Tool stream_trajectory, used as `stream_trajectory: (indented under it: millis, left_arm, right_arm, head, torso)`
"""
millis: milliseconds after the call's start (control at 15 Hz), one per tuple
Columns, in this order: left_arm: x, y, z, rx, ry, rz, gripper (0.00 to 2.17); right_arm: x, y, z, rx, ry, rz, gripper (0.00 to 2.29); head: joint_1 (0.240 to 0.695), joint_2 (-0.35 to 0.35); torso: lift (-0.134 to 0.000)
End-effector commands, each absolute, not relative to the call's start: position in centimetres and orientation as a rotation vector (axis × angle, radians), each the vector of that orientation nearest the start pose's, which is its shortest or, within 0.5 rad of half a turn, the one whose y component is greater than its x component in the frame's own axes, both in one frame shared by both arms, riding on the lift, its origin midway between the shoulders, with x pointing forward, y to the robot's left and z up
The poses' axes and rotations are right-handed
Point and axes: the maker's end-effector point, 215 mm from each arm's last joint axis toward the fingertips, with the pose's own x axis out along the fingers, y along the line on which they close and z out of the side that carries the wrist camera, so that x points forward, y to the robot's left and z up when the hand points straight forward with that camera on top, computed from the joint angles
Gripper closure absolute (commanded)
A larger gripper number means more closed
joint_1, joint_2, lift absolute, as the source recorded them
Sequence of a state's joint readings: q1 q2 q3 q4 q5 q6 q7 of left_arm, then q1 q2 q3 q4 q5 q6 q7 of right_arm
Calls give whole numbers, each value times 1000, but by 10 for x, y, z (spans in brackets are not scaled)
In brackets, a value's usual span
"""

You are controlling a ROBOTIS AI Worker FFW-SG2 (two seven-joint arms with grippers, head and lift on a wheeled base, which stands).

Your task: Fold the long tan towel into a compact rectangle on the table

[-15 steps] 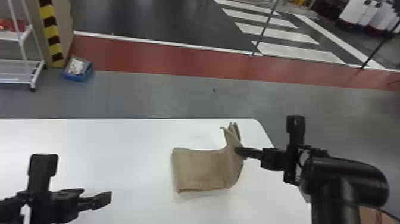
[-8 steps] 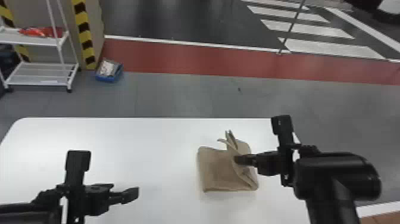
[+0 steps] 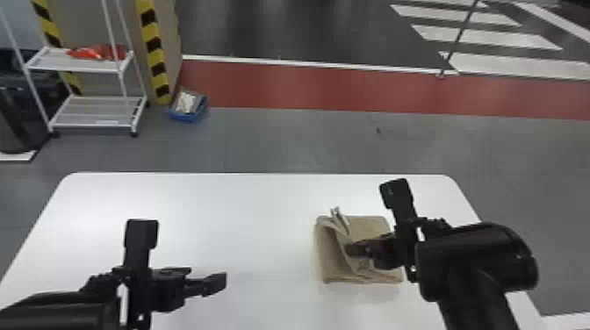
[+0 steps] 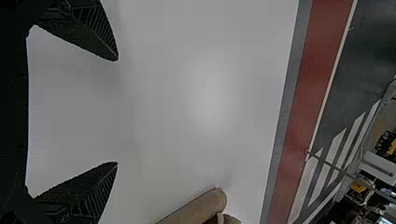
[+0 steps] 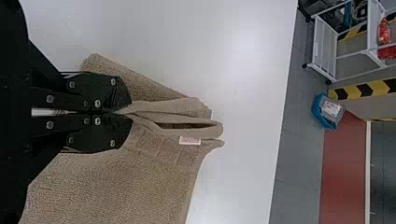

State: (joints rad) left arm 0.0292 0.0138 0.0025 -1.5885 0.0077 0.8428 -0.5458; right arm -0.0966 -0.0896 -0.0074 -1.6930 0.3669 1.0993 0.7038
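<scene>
My right gripper point(image 3: 351, 249) is over the right part of the table, holding up a layered edge of the tan towel point(image 3: 327, 254). In the right wrist view the right gripper point(image 5: 122, 113) is shut on a pinched fold of the towel point(image 5: 116, 182), near a small label. The towel's lifted layers stand up around the fingertips while the rest lies on the tabletop. Left of the towel, my left gripper point(image 3: 219, 283) hangs over bare tabletop. In the left wrist view the left gripper point(image 4: 116, 112) is open, with nothing between its fingers; a towel end point(image 4: 201, 207) shows farther off.
The white table point(image 3: 210, 197) carries the towel, with its far edge beyond both grippers. Past it on the floor are a white shelf rack point(image 3: 96, 112) and a blue bin point(image 3: 188, 112) at the back left.
The right gripper has carried the towel's held edge leftward across the towel, from its right side to near its left side. The head view has turned left. The left gripper stays empty over the table.
</scene>
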Motion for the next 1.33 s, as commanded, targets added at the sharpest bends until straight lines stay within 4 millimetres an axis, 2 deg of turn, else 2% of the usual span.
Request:
stream_trajectory:
  millis: [0,267,333,400,467,533,600,867,1133,1200,1267]
  left_arm:
    - [463,126,-552,-232,833,-504,87]
    - [463,130,-553,-234,829,-499,87]
    - [464,130,-553,-232,823,-500,87]
    - [465,130,-553,-232,820,-500,87]
    - [464,130,-554,-232,820,-500,87]
    - [466,130,-553,-231,817,-500,87]
    - [465,130,-554,-231,819,-500,87]
    - [465,130,-553,-232,820,-500,87]
    - [466,131,-553,-230,819,-498,87]
    - [466,130,-553,-230,819,-499,87]
    - [466,131,-553,-229,819,-497,87]
  right_arm:
    - [495,-220,-517,-82,957,377,1642]
    - [497,-213,-526,-117,966,369,1642]
    - [498,-208,-527,-117,962,376,1528]
    - [500,-205,-527,-120,955,382,1096]
    - [501,-203,-528,-123,949,382,529]
    - [500,-204,-532,-127,955,374,120]
    - [502,-203,-532,-131,949,370,19]
    - [512,-195,-525,-105,873,392,22]
    - [525,-192,-501,3,719,427,22]
    - [529,-197,-491,29,686,422,36]
    - [527,-203,-492,35,691,409,63]
  head:
    - [695,-128]
    - [695,-106]
    - [695,-103]
    - [695,-100]
    - [695,-96]
    - [695,-92]
    - [695,-90]
    - [695,-85]
    - [695,-74]
    - [695,-72]
    - [695,-70]
  torso:
    - [0]
    - [0]
    - [0]
    - [0]
    - [0]
    - [0]
    - [0]
    - [0]
    - [0]
    - [0]
    - [0]
